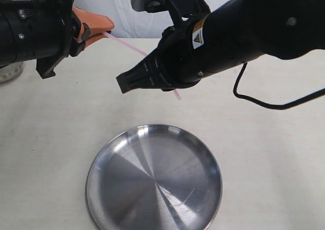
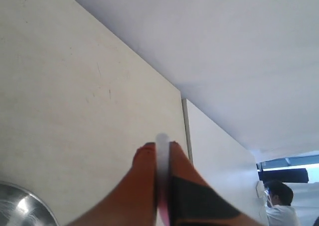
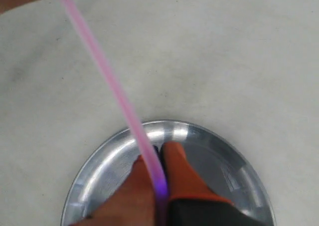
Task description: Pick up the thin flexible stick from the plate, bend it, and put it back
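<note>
The left end effector (image 2: 157,148) and right end effector (image 3: 160,158) each pinch one end of the stick (image 1: 129,45), which hangs bent, raised clear above the plate (image 1: 101,161). Best to swing both ends together slowly, with firm grips.

A pale table (image 1: 269,159) carries one shiny steel plate (image 1: 152,182).

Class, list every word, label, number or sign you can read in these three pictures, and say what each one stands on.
No word or number can be read in any view.
Sticker on the right arm: what looks like a black warning triangle on yellow; any print on it is too small to read.
Pink stick, plate, table: no writing on them.
</note>
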